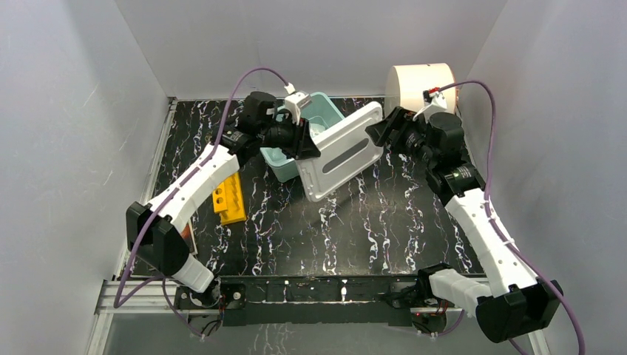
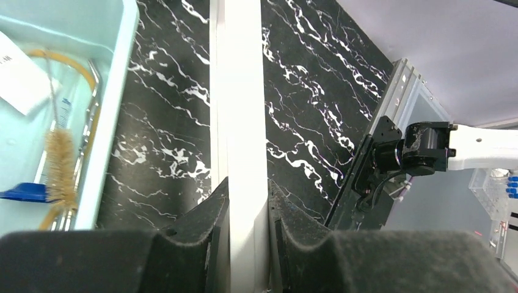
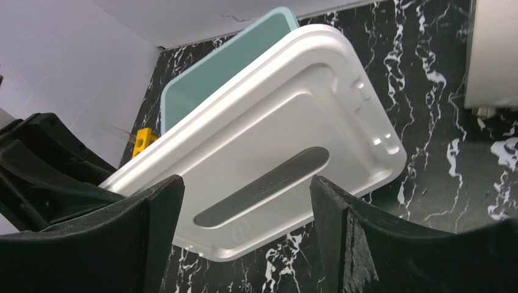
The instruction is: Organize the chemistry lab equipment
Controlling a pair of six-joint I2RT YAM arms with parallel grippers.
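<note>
Lidding teal bin (image 1: 319, 98) | left gripper (image 2: 244, 204) clamps white lid (image 1: 344, 151) | right gripper (image 3: 247, 198) spread | next: lay lid flat

— What place is this?
— A robot lab cell, probably: white panels (image 1: 66, 111) box in a marbled tabletop (image 1: 370, 222), the left arm (image 1: 196, 181) and right arm (image 1: 484, 225) sit bolted at its near edge, and a brown bristle brush (image 2: 60, 162) lies in a teal bin (image 2: 119, 79).
</note>
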